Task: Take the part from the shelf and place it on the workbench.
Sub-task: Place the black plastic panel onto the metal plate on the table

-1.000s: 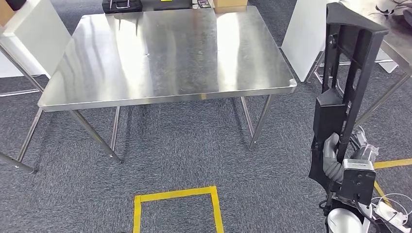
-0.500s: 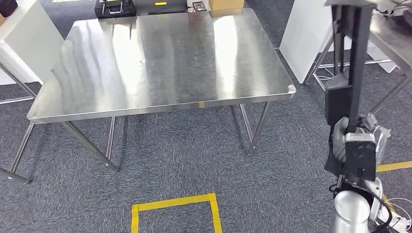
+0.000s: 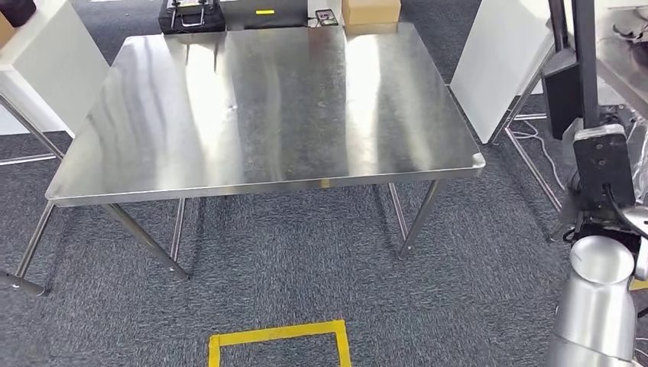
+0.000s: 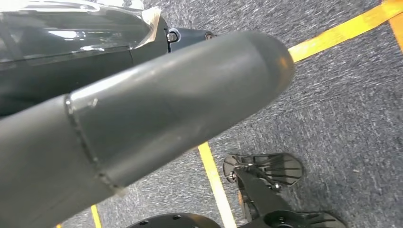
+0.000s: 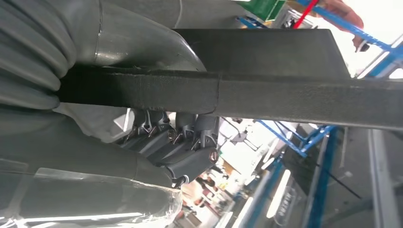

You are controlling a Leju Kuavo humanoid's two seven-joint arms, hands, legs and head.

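Observation:
A long black part (image 3: 567, 86) stands upright at the right edge of the head view, beyond the workbench's right side, and its top runs out of the picture. My right hand (image 3: 602, 159) grips it low down. In the right wrist view the grey thumb and dark fingers (image 5: 187, 142) wrap around the part's black bar (image 5: 294, 97). The steel workbench (image 3: 267, 115) lies ahead with a bare, shiny top. My left hand (image 4: 142, 123) hangs over the carpet as a thick grey shape with its fingers hidden.
White panels (image 3: 500, 53) stand right of the workbench, with a second steel table (image 3: 619, 65) behind them. A black case (image 3: 191, 15) and a cardboard box (image 3: 370, 11) sit past the far edge. A yellow tape square (image 3: 279, 340) marks the carpet in front.
My right arm has lifted the black part higher and further right. The whole picture has also shifted a little, so the camera moved.

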